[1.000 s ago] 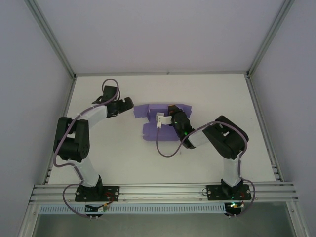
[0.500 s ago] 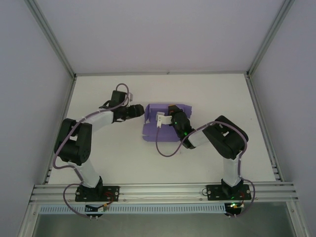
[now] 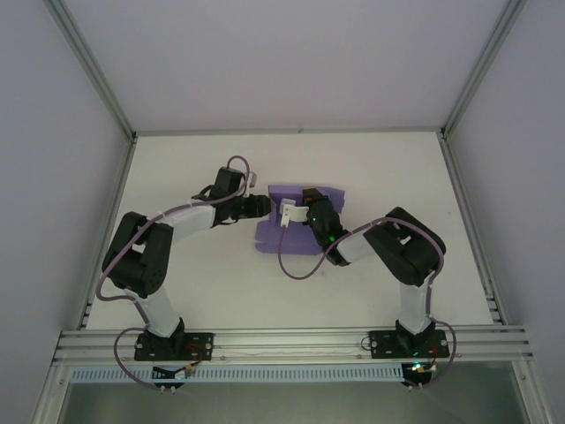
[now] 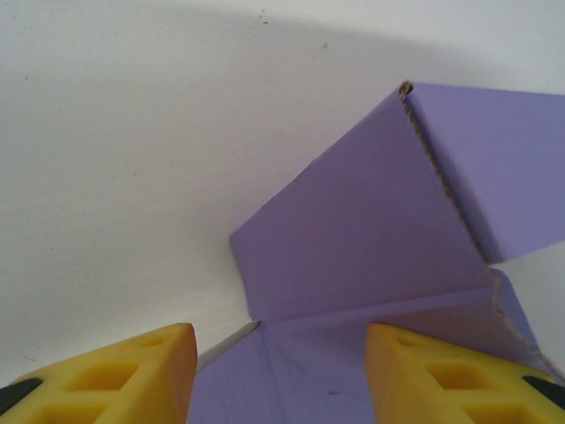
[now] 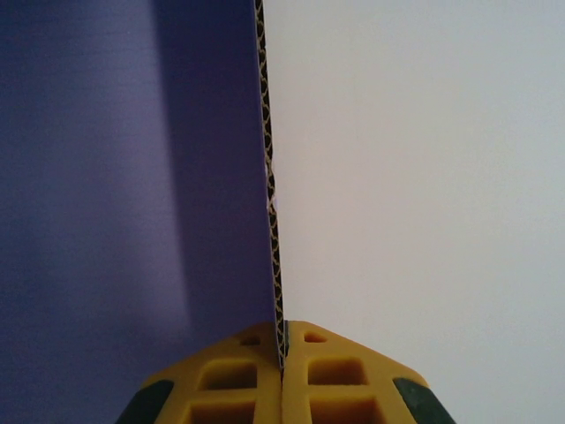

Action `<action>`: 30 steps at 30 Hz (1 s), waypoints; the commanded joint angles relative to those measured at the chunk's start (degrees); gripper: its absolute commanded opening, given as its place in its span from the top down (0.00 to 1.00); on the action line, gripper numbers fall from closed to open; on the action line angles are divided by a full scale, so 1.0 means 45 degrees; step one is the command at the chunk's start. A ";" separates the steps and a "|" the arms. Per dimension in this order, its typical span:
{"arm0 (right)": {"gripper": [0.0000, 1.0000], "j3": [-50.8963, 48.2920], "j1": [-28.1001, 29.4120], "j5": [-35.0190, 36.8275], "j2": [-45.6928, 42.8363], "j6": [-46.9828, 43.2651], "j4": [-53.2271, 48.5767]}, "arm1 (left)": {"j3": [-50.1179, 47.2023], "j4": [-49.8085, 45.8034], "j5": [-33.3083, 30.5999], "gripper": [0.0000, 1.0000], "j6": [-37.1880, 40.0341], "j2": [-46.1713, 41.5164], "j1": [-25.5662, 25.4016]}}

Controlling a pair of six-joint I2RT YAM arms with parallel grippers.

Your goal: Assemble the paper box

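Left gripper (image 3: 261, 205), top view: paper box (image 3: 296, 237) just ahead of its tips, right gripper (image 3: 307, 196) on the box's far part. Left wrist: fingers (image 4: 106, 375) spread, a raised flap (image 4: 353, 238) ahead between them. Right wrist: fingers (image 5: 238, 380) pinching the box's upright wall (image 5: 132, 177) edge-on.

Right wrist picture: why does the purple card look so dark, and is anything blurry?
Right wrist view: the paper box is in shade, darkest at its right, its corrugated edge sharp. Left wrist view: a soft shadow crosses the table at top.
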 commanded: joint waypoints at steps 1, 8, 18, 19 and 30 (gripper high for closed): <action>1.00 -0.0294 0.0163 0.0119 -0.0185 0.0062 -0.0671 | -0.0969 0.1644 -0.0287 0.47 0.0551 0.0118 -0.0184; 1.00 -0.0692 0.0510 0.0165 -0.0343 0.0009 -0.1091 | -0.1362 0.3288 -0.0752 0.51 0.1294 0.0533 -0.0579; 1.00 -0.0723 0.0764 0.0464 -0.0299 0.0275 -0.1827 | -0.1492 0.4865 -0.1622 0.50 0.1600 0.0789 -0.1189; 1.00 -0.0694 0.0768 0.0453 -0.0290 0.0319 -0.1855 | -0.1480 0.4983 -0.1888 0.50 0.1610 0.0819 -0.1276; 1.00 -0.0666 0.0802 0.0260 -0.0468 0.1044 -0.2895 | -0.0727 0.4940 -0.3374 0.86 0.1531 0.1282 -0.1627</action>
